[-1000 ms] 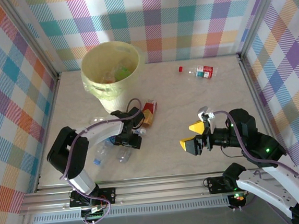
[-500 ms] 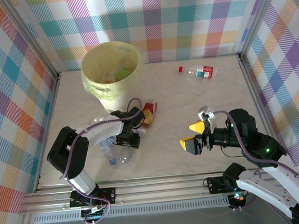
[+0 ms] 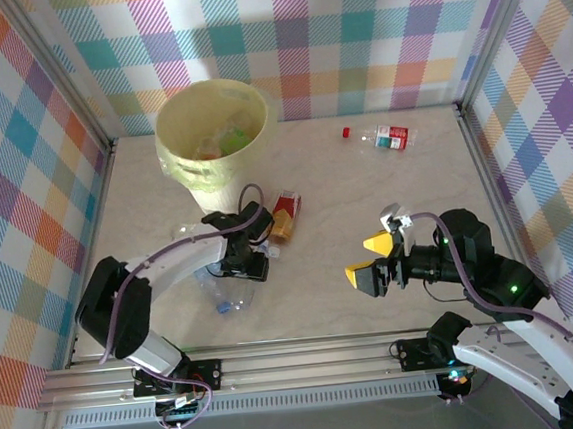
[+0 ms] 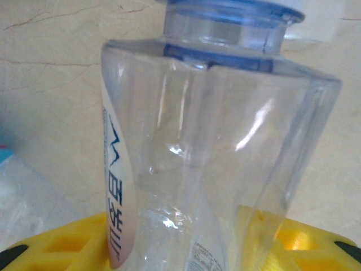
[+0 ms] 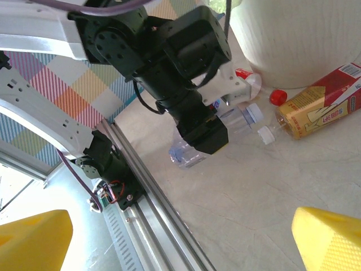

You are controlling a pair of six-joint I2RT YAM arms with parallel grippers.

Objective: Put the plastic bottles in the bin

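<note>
Step in hand: pick-up of one bottle by the left arm. The left hand (image 3: 242, 275) sits low over the surface (image 3: 365, 193), just in front of the bin (image 3: 209, 186). In the left wrist view, a clear bottle (image 4: 214, 141) with a blue cap stands between the yellow fingers (image 4: 62, 245), one on each side of its body. The body shows creases at the waist, so the grip is judged closed on it. Whether the bottle is already off the surface cannot be told.

Next move, as judged:
- Raise the left hand until the clear bottle clears the bin rim, which stands well above the surface.
- Carry it over the bin opening, then release. Several bottles already lie inside.

The thin, empty bottle may buckle or slip under grip pressure.

Surroundings:
- An orange-brown bottle (image 3: 285, 215) with a red label lies just beside the left hand, on its right side, near the bin wall.
- Further clear bottles lie on the surface close to the left hand. A lift may knock them.
- A far bottle (image 3: 391, 137) lies near the back edge, with its red cap (image 3: 345, 131) on.
- The right hand (image 3: 368, 260) hangs wide open and empty, well apart from the left arm's path.
</note>
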